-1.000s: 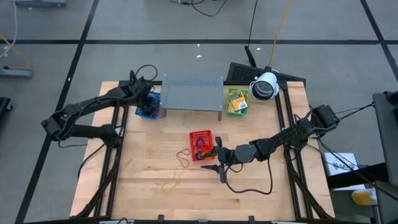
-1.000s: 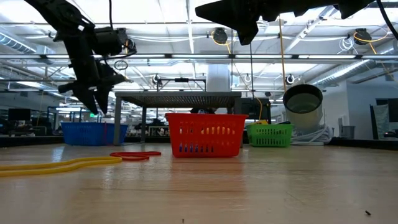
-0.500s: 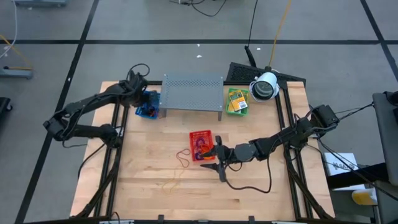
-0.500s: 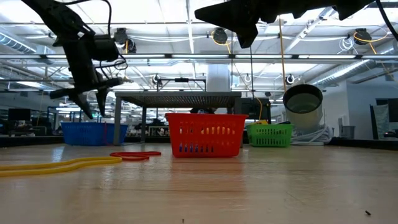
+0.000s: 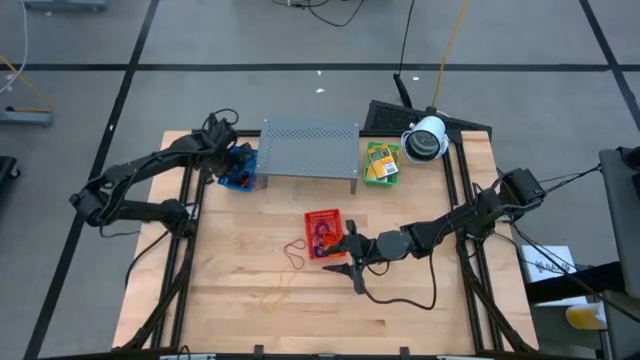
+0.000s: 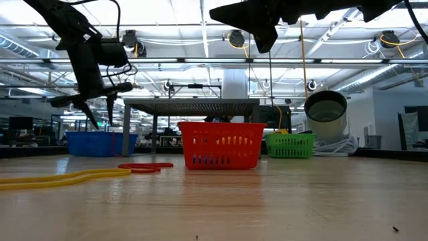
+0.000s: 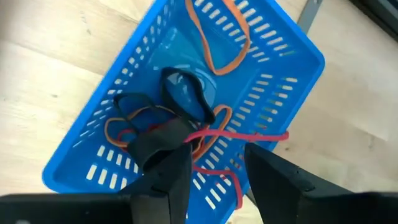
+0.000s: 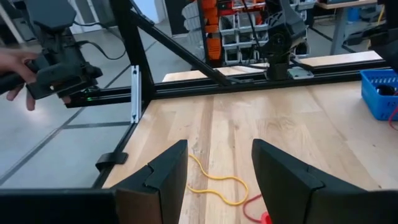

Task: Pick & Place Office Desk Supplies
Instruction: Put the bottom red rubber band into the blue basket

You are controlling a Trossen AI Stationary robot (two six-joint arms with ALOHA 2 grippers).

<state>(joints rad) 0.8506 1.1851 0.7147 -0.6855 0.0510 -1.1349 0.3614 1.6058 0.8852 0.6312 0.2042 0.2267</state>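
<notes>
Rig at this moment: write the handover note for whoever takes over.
Left gripper: open, empty, hanging over the blue basket beside the rack.
Right gripper: open, empty, above the table next to the red basket.
Done: blue basket holds orange, red and black bands; red basket holds more bands; yellow-and-green packets sit in the green basket.
Left: a red band lies on the table beside the red basket, and a yellow band lies nearer the front edge. Both still need picking up.
</notes>
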